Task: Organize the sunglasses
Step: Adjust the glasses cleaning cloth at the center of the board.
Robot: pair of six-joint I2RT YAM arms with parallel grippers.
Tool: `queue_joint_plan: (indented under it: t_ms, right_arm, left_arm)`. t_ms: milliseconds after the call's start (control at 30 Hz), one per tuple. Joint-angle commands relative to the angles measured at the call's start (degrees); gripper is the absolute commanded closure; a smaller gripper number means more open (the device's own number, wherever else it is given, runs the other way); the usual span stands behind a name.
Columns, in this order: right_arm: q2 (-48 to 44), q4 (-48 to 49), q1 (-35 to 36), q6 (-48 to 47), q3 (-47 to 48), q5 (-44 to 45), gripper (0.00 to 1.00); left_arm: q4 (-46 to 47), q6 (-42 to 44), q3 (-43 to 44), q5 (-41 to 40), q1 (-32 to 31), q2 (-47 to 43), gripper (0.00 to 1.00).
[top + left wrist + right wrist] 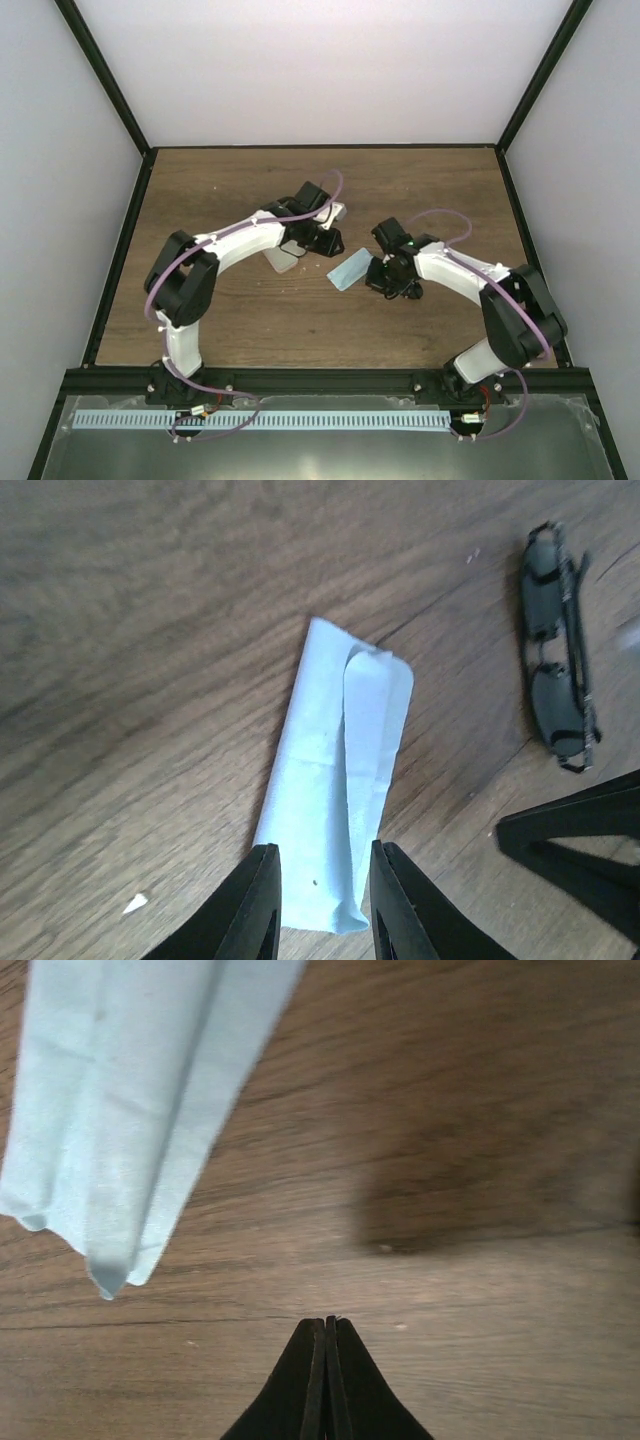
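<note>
Left claw (322,852), narrowly parted, straddles folded blue cloth (340,770); right claw (326,1322) pinched empty; sunglasses (558,650) lie apart on wooden table (150,630).

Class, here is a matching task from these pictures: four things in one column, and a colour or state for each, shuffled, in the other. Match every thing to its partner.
Things:
1. cloth
2. sunglasses
3. left gripper
4. right gripper

Colour or state:
A. shut
B. black
C. light blue
D. open

Pairs: 1-C, 2-B, 3-D, 4-A
</note>
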Motion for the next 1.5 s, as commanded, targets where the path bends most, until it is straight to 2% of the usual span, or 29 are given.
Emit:
queue_joint_plan:
  t_ms: [0,167,333,1167,1333,1467]
  right_arm:
    - [-5.94,3.19,-4.54,1.49,-3.99,-4.22,0.99]
    - [-11.66,4.56,-11.6,0.19,-9.67,-7.81,0.99]
    - [-13.49,4.62,-14.66,-1.54,-11.68,-9.11,0.99]
    - [-12.04,4.48,-15.45,-4.54,-11.93,-9.11,0.99]
    - [-11.79,3.99,-15.45,-4.5,-10.31,-8.41,0.99]
    - [-11.83,3.38,-15.38,-4.86,-8.29,-7.25,0.99]
  left_arm:
    - [-1.02,-0.37,1.77,0.89,-1.88,4.39,0.72]
    - [-1.5,-0.74,3.38,0.42,-3.52,7.06,0.72]
    - [-1.52,-1.55,3.45,0.09,-4.96,8.89,0.72]
    - [-2.57,-1.45,6.45,3.96,-9.98,11.83,0.71]
    - [-2.02,-0.51,5.03,3.36,-10.21,9.91,0.71]
    - [-0.44,-0.17,3.74,-1.6,-9.49,3.72,0.7]
